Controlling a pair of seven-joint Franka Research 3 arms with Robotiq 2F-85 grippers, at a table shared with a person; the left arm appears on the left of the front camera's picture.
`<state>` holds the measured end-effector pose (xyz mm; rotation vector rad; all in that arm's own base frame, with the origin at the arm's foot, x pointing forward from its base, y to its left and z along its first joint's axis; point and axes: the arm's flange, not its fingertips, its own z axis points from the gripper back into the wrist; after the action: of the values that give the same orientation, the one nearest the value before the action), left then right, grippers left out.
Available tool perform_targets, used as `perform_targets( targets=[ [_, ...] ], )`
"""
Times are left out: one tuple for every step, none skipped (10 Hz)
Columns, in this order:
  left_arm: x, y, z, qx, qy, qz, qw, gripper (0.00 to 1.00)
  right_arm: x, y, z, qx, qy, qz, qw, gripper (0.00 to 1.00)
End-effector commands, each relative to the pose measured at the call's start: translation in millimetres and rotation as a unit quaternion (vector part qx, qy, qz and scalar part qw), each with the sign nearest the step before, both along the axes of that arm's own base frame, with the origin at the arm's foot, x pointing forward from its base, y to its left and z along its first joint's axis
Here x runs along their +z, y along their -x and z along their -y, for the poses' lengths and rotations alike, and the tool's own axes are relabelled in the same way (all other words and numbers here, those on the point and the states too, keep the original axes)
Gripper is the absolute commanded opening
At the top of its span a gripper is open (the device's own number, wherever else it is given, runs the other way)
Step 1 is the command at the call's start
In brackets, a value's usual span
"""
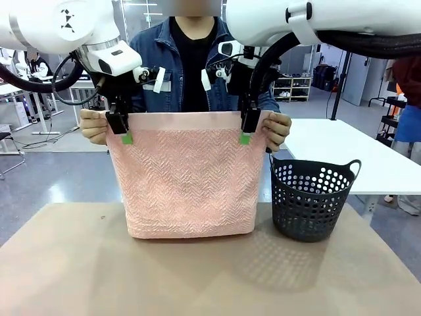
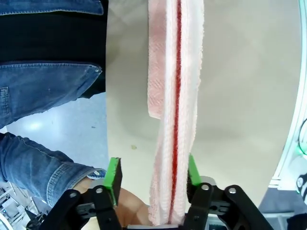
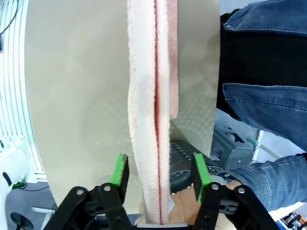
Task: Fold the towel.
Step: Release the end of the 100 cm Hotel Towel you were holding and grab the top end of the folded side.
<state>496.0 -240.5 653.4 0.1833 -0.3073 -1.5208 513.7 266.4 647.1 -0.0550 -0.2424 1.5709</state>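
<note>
A person across the table holds the salmon-pink towel up by its top corners, one hand at each end. It hangs doubled, its lower edge near the tabletop. My left gripper straddles the top edge near the left corner. In the left wrist view the left gripper is open: one pad lies against the towel, the other stands clear. My right gripper straddles the top edge near the right corner. In its wrist view the right gripper is open, with a gap on both sides of the towel.
A dark perforated basket stands on the tan table just right of the towel. The person's body is close behind the towel. A white table lies farther back right.
</note>
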Motion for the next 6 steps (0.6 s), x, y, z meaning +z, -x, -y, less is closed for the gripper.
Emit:
perform_targets(
  targets=[
    [5.2,0.6,-0.5,0.012,0.003,-0.007,1.000,0.00,5.5,-1.7,-1.2,-0.008,0.005,-0.001,1.000,0.00],
    [5.3,1.0,-2.0,0.016,0.009,-0.008,1.000,0.16,5.6,-2.3,-1.1,-0.011,0.002,-0.003,1.000,0.00],
    [6.1,2.0,-2.7,0.014,0.009,-0.007,1.000,0.07,6.1,-2.4,-0.6,-0.012,-0.001,-0.003,1.000,0.06],
    [6.4,2.7,-4.0,0.014,0.011,-0.006,1.000,0.00,6.9,-2.1,-0.2,-0.012,-0.005,-0.003,1.000,0.00],
    [6.1,2.5,-4.7,0.014,0.012,-0.007,1.000,0.00,7.0,-1.9,-0.2,-0.012,-0.006,-0.004,1.000,0.00],
    [5.6,2.2,-5.9,0.019,0.017,-0.008,1.000,0.00,7.3,-1.1,-0.1,-0.015,-0.011,-0.002,1.000,0.00]
  ],
)
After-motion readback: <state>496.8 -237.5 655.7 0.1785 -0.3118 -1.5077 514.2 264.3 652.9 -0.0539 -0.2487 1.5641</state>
